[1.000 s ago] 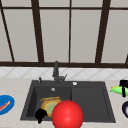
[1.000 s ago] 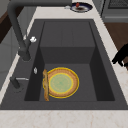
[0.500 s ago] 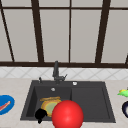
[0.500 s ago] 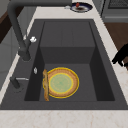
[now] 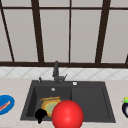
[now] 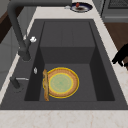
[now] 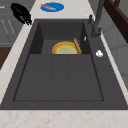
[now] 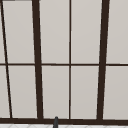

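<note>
My left hand (image 5: 40, 115) hangs over the front left corner of the dark sink (image 5: 90, 100), with its fingers relaxed and holding nothing. The left side view shows it (image 6: 121, 56) above the front counter edge, and the right side view shows it (image 7: 21, 13) with fingers pointing down. In the left basin lies a yellow plate with a green middle (image 6: 61, 82), also seen as the plate (image 7: 65, 48) from the right. A brown stick-shaped thing (image 6: 45, 85) leans at the plate's back edge. A big red ball (image 5: 67, 114) sits low in the front view, to the right of the hand.
A dark faucet (image 5: 56, 71) stands behind the sink, below a window. A blue plate with a red strip (image 5: 5, 105) lies on the counter left of the sink. At the right edge sits a dark round thing with a green top (image 5: 125, 107). The sink's right half is a shallow drainer.
A black shape at the right edge of the front view a second ago has left the picture. The left hand, plate and ball have not moved.
</note>
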`<state>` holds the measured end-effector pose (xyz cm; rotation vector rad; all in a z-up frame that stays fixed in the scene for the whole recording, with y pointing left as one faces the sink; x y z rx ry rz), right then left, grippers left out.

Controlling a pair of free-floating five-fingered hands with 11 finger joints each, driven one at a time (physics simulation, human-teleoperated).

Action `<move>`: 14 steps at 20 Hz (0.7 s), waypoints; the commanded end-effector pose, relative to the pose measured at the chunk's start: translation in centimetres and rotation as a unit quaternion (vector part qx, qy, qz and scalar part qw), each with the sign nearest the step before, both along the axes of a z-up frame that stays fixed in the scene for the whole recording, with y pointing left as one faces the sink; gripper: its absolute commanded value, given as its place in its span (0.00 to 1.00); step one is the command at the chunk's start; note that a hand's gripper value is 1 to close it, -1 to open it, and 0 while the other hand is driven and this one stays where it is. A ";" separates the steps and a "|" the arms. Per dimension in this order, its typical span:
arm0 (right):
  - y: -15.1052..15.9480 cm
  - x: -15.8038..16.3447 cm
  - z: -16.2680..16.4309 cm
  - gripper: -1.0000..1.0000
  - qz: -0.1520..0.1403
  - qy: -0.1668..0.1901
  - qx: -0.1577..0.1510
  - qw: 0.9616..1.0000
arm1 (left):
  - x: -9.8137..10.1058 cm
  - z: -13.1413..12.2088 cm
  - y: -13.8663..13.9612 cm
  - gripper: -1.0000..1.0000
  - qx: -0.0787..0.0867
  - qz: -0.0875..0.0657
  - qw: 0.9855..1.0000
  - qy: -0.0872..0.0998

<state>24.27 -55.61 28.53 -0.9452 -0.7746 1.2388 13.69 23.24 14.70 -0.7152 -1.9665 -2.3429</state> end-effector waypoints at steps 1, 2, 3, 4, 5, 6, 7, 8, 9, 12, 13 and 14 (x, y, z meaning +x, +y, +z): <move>-0.6 1.4 -3.1 1.00 0.012 -0.007 -0.003 1.000 | 0.0 0.0 0.0 0.50 0.000 0.000 1.000 0.000; -1.0 1.9 -4.0 1.00 0.012 -0.007 -0.005 1.000 | 0.0 0.0 0.0 0.50 0.000 0.000 1.000 0.000; -1.2 2.5 -4.9 1.00 0.014 -0.008 -0.008 1.000 | 0.0 0.0 0.0 0.50 0.000 0.000 1.000 0.000; -1.5 3.2 -5.8 1.00 0.016 -0.007 -0.009 1.000 | 0.0 0.0 0.0 0.50 0.000 0.000 1.000 0.000; -1.7 3.7 -6.7 1.00 0.017 -0.004 -0.013 1.000 | 0.0 0.0 0.0 0.50 0.000 0.000 1.000 0.000; -2.1 4.3 -7.6 1.00 0.017 -0.003 -0.015 1.000 | 0.0 0.0 0.0 0.50 0.000 0.000 1.000 0.000; -2.5 4.8 -8.5 1.00 0.018 -0.002 -0.014 1.000 | 0.0 0.0 0.0 0.50 0.000 0.000 1.000 0.000; -3.3 5.2 -9.4 1.00 0.018 0.000 -0.006 1.000 | 0.0 0.0 0.0 0.50 0.000 0.000 1.000 0.000; -4.2 5.1 -10.2 1.00 0.017 0.002 -0.004 1.000 | 0.0 0.0 0.0 0.50 0.000 0.000 1.000 0.000; -6.5 4.7 -12.7 1.00 0.028 -0.003 0.015 1.000 | 0.0 0.0 0.0 0.50 0.000 0.000 1.000 0.000; -6.8 4.4 -13.5 1.00 0.033 -0.006 0.018 0.999 | 0.0 0.0 0.0 0.50 0.000 0.000 1.000 0.000; -7.4 4.2 -14.3 1.00 0.035 -0.009 0.020 0.999 | 0.0 0.0 0.0 0.50 0.000 0.000 1.000 0.000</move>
